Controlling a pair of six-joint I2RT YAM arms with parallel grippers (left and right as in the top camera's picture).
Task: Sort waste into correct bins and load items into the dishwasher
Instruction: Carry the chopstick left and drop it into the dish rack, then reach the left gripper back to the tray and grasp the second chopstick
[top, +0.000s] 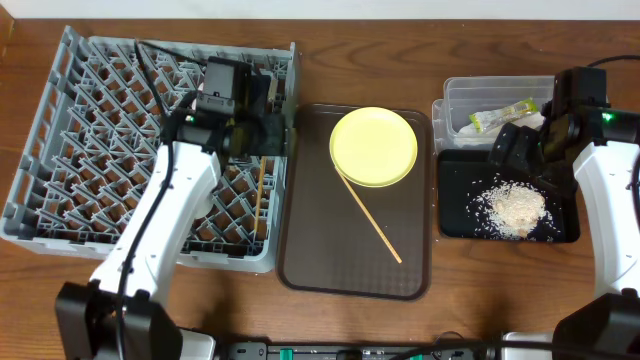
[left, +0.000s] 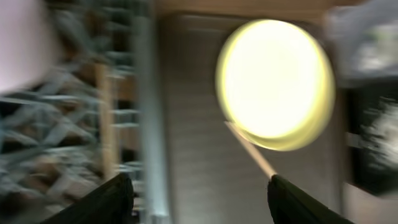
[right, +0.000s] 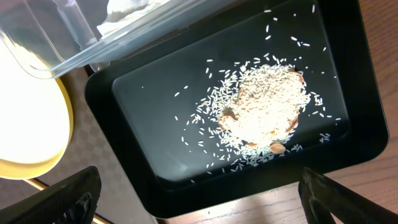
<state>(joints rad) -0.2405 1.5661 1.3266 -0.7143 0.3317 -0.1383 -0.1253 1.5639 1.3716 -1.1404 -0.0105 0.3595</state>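
Note:
The grey dish rack (top: 90, 150) fills the left side. My left gripper (top: 262, 132) hovers open and empty over its right edge; its view is blurred (left: 199, 199). One wooden chopstick (top: 260, 195) lies in the rack. The other chopstick (top: 368, 215) lies on the brown tray beside the pale-yellow plate (top: 373, 146). The clear tub (top: 470, 98) holds the green-and-yellow wrapper (top: 503, 115) and a white napkin (right: 127, 9). The black tray (top: 455, 220) holds the rice scraps (top: 515, 207). My right gripper (right: 199, 205) is open and empty above the black tray. A pinkish-white bowl is partly in view in the rack.
The brown serving tray (top: 310, 250) lies between the rack and the bins. The rack's right wall (left: 146, 124) stands close to the tray's left edge. Bare wooden table (top: 500, 290) shows in front of the black tray.

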